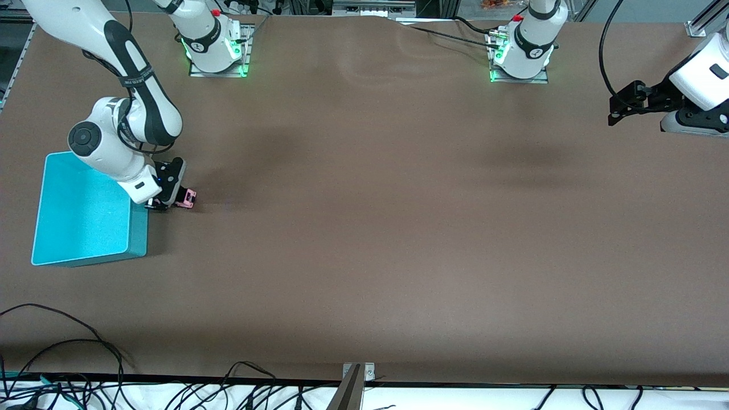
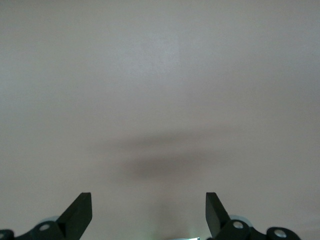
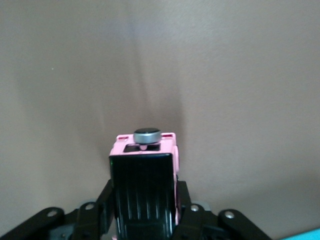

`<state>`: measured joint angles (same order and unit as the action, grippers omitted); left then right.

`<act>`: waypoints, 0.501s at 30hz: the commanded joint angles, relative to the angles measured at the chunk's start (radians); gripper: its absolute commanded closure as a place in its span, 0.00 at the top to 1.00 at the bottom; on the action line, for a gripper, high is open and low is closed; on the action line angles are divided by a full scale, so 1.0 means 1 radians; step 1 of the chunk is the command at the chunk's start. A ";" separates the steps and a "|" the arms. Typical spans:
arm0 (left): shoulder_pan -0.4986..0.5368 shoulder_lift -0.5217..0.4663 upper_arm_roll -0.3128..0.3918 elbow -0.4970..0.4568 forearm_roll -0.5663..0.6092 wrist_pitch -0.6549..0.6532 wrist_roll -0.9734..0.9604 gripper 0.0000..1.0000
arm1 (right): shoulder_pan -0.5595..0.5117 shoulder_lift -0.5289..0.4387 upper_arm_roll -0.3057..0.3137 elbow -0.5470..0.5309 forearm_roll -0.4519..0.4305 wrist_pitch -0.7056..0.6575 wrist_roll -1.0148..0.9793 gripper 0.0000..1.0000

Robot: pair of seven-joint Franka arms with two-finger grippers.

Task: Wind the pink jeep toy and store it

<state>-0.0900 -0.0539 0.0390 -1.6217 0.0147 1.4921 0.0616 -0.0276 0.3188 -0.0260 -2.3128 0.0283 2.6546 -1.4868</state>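
Observation:
The pink jeep toy (image 1: 187, 197) is tiny and boxy, with a black roof, and sits low at the table right beside the teal bin (image 1: 85, 213), toward the right arm's end. My right gripper (image 1: 171, 200) is closing on it. In the right wrist view the jeep (image 3: 144, 187) fills the space between the fingers, black ribbed roof up, with a round dark spare wheel (image 3: 147, 134) at its end. My left gripper (image 1: 618, 109) is open and empty, held in the air over the table's edge at the left arm's end, waiting. Its fingers (image 2: 80, 212) show only bare table.
The teal bin is open-topped with nothing showing inside, and my right arm's wrist hangs over its corner. Cables (image 1: 62, 364) lie along the table edge nearest the front camera. A brown mat (image 1: 364, 228) covers the table.

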 commanded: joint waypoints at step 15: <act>0.003 0.019 0.002 0.036 -0.025 -0.010 -0.008 1.00 | 0.002 -0.207 0.043 0.157 -0.001 -0.335 -0.027 0.08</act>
<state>-0.0900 -0.0538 0.0390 -1.6206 0.0142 1.4921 0.0611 -0.0234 0.1502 0.0141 -2.2230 0.0282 2.4512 -1.4924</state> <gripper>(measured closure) 0.000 0.489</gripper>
